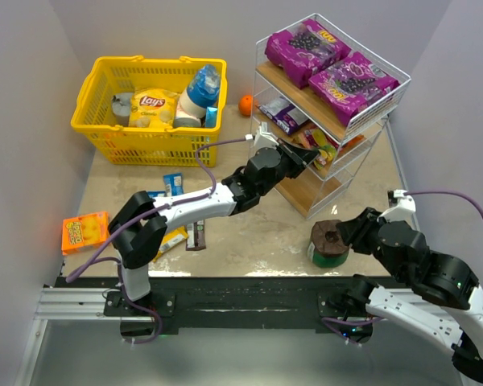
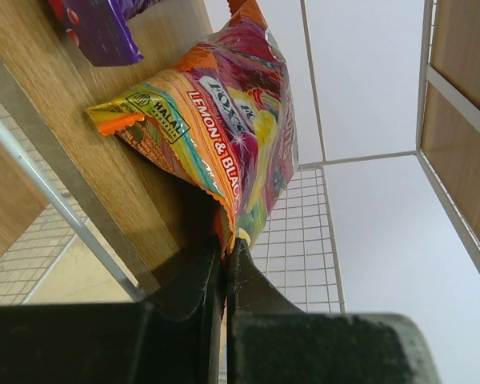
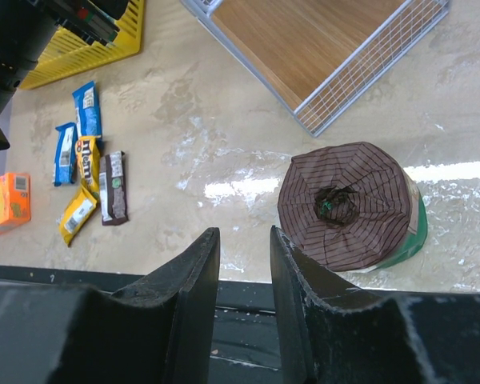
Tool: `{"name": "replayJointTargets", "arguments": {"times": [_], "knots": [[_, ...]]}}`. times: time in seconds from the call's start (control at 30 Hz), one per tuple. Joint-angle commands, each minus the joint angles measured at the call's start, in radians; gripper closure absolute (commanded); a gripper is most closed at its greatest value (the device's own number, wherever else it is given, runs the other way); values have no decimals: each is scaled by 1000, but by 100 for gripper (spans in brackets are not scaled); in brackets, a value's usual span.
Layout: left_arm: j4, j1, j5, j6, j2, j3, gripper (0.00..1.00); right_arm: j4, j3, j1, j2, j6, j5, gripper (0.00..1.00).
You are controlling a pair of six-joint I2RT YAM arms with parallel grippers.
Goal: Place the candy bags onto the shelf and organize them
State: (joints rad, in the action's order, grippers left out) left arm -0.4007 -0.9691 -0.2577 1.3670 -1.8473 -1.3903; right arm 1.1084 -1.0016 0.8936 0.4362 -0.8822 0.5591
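**Left arm slides striped candy bag onto shelf's middle tier**

At the lower left of the overhead frame, small packets (image 1: 196,235) lie on the table (image 1: 258,233) near a flat orange box (image 1: 84,232), with a yellow basket (image 1: 149,96) above them. At centre, the left gripper (image 2: 224,250) reaches into the shelf (image 1: 302,186) at upper right. Its jaws are clenched on the bottom edge of a multicoloured candy bag (image 2: 224,136). The bag rests on the middle tier's wood beside a purple packet (image 2: 104,32). Two large purple bags (image 1: 306,44) fill the top tier. At lower right, the right gripper (image 3: 244,240) hovers with its jaws parted and empty, near a brown-wrapped round item (image 3: 348,204). The placement looks close to done. A clean finish likely means seating the bag fully on the slanted board, clear of the front wire, before letting go. The arm should then back straight out so the fingers neither drag the bag nor snag the rack.
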Motion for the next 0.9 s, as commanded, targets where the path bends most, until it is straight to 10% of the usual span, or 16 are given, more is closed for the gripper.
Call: {"name": "replayJointTargets", "arguments": {"times": [0.0, 0.4, 0.63, 0.87], "knots": [[-10, -5, 37, -28, 11, -7, 100, 4, 4, -2, -5, -23, 35, 64], [20, -20, 91, -55, -20, -62, 100, -4, 14, -2, -8, -29, 39, 64], [30, -22, 58, -54, 23, -20, 48, -10, 15, -2, -4, -32, 36, 64], [37, -22, 17, -100, 172, 103, 40, -27, 18, -2, -4, -35, 36, 64]]}}
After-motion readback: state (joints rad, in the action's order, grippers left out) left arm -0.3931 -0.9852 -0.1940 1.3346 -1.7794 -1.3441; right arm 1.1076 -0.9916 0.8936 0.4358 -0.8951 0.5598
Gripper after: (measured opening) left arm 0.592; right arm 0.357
